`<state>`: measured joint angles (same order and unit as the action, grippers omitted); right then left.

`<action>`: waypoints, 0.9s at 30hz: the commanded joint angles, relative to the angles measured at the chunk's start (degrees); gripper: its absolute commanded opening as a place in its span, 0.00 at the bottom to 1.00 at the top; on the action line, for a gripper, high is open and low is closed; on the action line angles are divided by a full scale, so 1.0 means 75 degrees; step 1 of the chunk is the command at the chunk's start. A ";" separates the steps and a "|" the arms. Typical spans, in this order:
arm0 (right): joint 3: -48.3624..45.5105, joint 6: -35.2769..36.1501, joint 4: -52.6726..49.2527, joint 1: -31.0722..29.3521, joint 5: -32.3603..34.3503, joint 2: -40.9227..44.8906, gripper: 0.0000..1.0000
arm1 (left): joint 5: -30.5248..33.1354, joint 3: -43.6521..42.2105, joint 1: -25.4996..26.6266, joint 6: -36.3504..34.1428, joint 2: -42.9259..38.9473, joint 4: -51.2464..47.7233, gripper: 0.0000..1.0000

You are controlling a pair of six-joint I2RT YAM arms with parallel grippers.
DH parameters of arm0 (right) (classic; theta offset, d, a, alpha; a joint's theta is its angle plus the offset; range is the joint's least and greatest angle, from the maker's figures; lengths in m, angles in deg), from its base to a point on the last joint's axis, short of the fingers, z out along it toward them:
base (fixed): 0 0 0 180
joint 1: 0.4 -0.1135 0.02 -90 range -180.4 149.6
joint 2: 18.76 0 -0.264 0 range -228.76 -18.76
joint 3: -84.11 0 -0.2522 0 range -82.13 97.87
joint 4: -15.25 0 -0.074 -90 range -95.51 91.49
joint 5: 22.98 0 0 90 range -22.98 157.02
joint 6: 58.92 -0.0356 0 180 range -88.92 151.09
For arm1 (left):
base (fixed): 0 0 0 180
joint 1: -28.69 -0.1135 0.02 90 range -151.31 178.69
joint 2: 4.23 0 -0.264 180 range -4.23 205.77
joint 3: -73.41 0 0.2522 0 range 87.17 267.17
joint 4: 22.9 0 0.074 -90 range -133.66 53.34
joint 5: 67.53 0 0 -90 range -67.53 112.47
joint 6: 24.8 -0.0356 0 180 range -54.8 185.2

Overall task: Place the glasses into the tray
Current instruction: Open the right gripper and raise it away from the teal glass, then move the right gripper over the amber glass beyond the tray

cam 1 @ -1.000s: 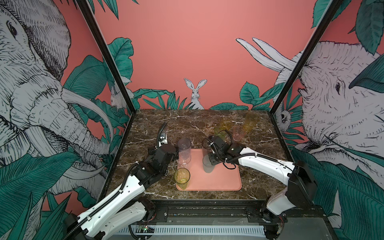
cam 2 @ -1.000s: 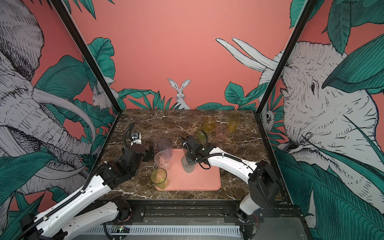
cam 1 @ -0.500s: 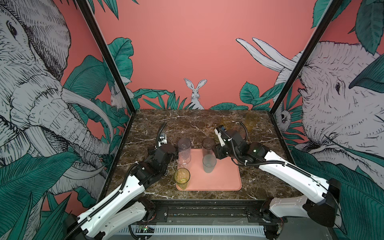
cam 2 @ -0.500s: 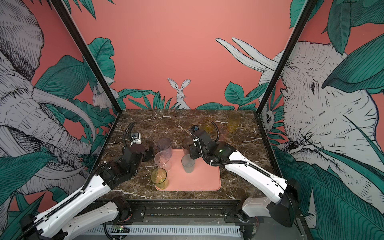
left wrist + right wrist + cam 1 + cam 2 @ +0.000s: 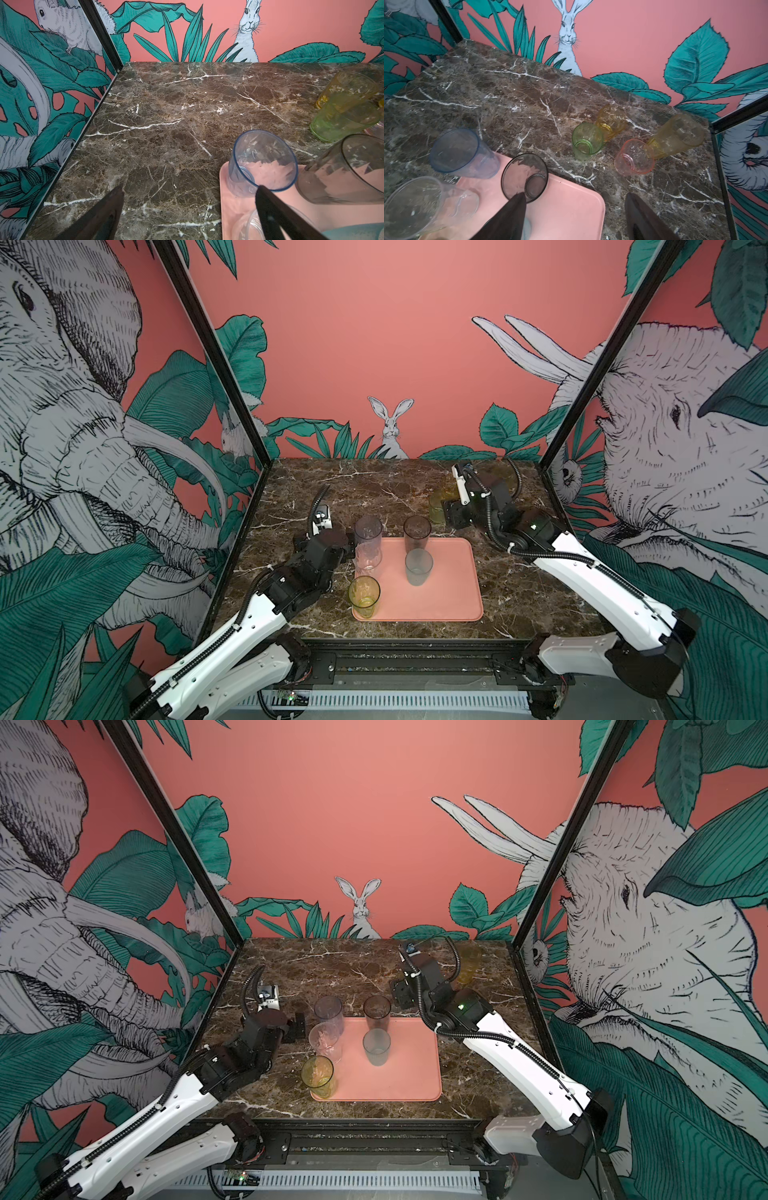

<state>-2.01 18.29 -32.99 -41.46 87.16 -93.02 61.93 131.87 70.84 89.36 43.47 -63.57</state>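
Eyeing 4 glasses (image 5: 586,141) upright on the surface (image 5: 508,104) past far edge of tray (image 5: 571,218), dead ahead of right hand (image 5: 574,195), spread & empty. Empty wide-open left hand (image 5: 190,187) farther off. 5 others (image 5: 419,566) in tray.

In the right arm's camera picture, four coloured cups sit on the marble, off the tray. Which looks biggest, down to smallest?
1. tall amber tumbler, clearly largest.
2. pink tumbler and green tumbler look about alike, so they are not ranked.
3. short amber tumbler looks smallest, though it is farther off and partly hidden behind the green one.
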 commanded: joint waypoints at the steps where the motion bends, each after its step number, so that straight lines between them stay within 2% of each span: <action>1: 0.0275 0.0230 0.0325 0.0387 0.0056 -0.0151 0.79 | 0.0059 -0.0102 -0.0054 0.0077 -0.0124 -0.0183 0.99; 11: 0.1201 0.0213 0.0147 0.2168 -0.0277 -0.0925 0.85 | -0.0059 -0.0184 -0.0054 0.0130 -0.0354 -0.0114 0.99; 17: 0.1633 -0.0158 0.0131 0.3247 -0.0882 -0.1446 0.85 | -0.0023 -0.0207 -0.0054 0.0048 -0.0506 -0.0102 0.99; 23: 0.2232 -0.0579 0.0034 0.4057 -0.1612 -0.2267 0.86 | -0.0033 -0.0223 -0.0060 0.0058 -0.0501 -0.0131 0.99; 27: 0.2732 -0.0853 -0.0165 0.4543 -0.1790 -0.3133 0.86 | -0.0016 -0.0277 -0.0063 0.0054 -0.0550 -0.0173 0.99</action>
<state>16.04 14.51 -33.21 -9.18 76.06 -114.11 61.47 130.83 70.64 89.40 40.26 -63.64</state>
